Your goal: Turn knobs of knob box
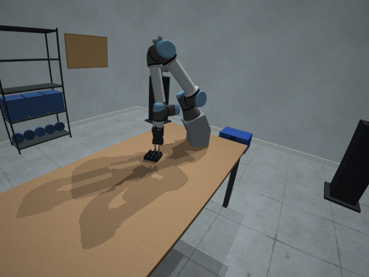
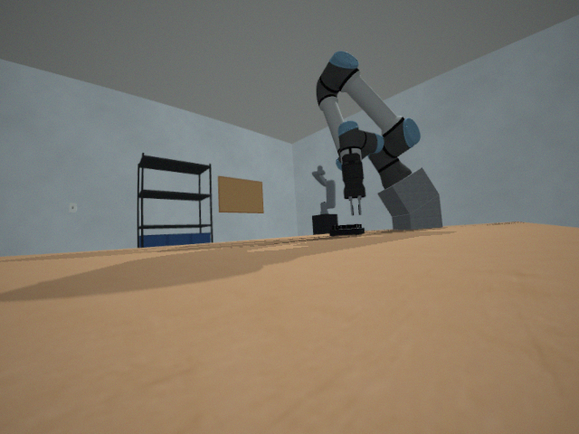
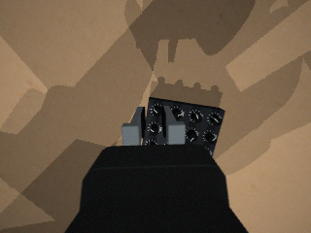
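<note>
End effector [image 1: 157, 149] [image 2: 355, 213] [image 3: 154, 116] seemingly above box's [image 1: 153, 156] [image 2: 346, 230] [image 3: 187, 104] edge.

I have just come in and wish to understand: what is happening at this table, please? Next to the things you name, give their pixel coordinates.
A robot arm's gripper [image 1: 157, 145] [image 2: 355, 213] [image 3: 154, 116] hovers above a black knob box [image 1: 152, 157] [image 2: 346, 231] [image 3: 220, 127] on the table [image 1: 208, 167] [image 2: 289, 326] [image 3: 272, 194]. Its fingers stand partly apart and hold nothing. Two knobs are to be turned; none is being turned at this moment.

Robotics lab or workshop: bench-mounted arm [image 1: 182, 74] [image 2: 373, 100], storage rack [image 1: 60, 71] [image 2: 211, 201], tiled floor [image 1: 268, 226], pinboard [image 1: 86, 51] [image 2: 241, 194].
</note>
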Controlling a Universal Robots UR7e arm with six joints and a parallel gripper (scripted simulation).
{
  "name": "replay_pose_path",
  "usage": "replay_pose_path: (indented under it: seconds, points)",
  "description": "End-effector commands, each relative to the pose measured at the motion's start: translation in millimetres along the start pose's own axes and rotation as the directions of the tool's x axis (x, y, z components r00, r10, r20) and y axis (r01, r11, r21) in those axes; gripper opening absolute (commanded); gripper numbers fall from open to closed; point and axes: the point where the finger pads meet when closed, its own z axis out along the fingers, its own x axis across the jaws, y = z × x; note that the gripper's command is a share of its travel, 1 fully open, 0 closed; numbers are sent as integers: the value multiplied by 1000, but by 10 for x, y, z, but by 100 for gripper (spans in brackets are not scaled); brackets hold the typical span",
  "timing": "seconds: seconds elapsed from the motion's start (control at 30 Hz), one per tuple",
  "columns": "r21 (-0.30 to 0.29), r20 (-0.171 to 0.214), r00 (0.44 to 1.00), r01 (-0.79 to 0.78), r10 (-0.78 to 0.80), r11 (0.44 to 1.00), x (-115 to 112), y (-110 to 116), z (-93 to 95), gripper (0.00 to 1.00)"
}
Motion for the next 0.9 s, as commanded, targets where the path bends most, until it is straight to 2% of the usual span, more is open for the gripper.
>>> replay_pose_path:
  seconds: [0.0,0.17,0.33,0.4,0.63,0.87]
  points:
    - [2,0,995,96,-96,995,-17,-17,-8,46]
    - [2,0,972,235,-235,972,-46,-32,-14,46]
    - [2,-1,920,392,-392,920,-79,-44,-22,46]
    - [2,-1,920,392,-392,920,-79,-44,-22,46]
    - [2,-1,796,605,-605,796,-122,-50,-34,46]
    - [1,-1,640,768,-768,640,-154,-46,-46,46]
